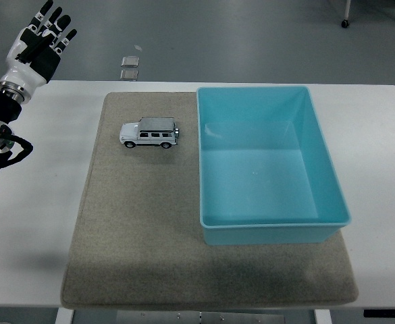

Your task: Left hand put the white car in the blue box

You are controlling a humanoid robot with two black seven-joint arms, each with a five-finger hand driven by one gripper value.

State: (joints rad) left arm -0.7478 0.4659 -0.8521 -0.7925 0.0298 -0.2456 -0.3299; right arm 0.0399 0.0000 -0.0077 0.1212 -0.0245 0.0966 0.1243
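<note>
Nothing is done yet. The car [149, 133] sits on the mat [136, 229] at about ten o'clock from the table's centre, just beside the box [273, 228], which holds nothing. The left hand [38, 46] hovers at the far ten o'clock corner, fingers straight and spread, holding nothing. Reach, grasp, carry and release all remain.

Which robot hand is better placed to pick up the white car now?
Left. The left robot hand is in view, open, on the same side as the white car. No right hand shows.
</note>
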